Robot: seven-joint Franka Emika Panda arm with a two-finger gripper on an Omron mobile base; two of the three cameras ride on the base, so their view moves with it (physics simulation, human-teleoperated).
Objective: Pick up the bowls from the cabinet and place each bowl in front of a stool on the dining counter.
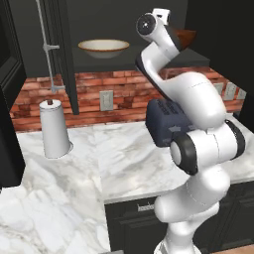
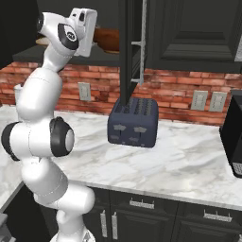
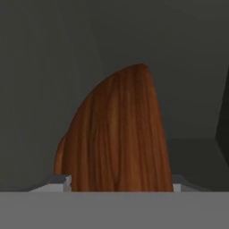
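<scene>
In the open black cabinet [image 1: 124, 64] a wide cream bowl [image 1: 103, 47] with a tan rim rests on the dark shelf at the left. The glossy reddish-brown bowl [image 1: 186, 35] [image 2: 108, 40] sits at the shelf's right end. My arm reaches up to it. In the hand view this bowl [image 3: 118, 134] stands edge-on and spans the gap between my fingertips [image 3: 66, 181], so my gripper [image 3: 120, 183] is shut on it. The stool and the dining counter are out of view.
The cabinet door [image 2: 130, 47] with its long silver handle [image 2: 142, 42] hangs open just right of my hand. Below, the marble worktop [image 1: 124, 158] carries a dark blue toaster [image 2: 133, 122], a paper towel roll [image 1: 54, 129] and a black appliance [image 2: 234, 137].
</scene>
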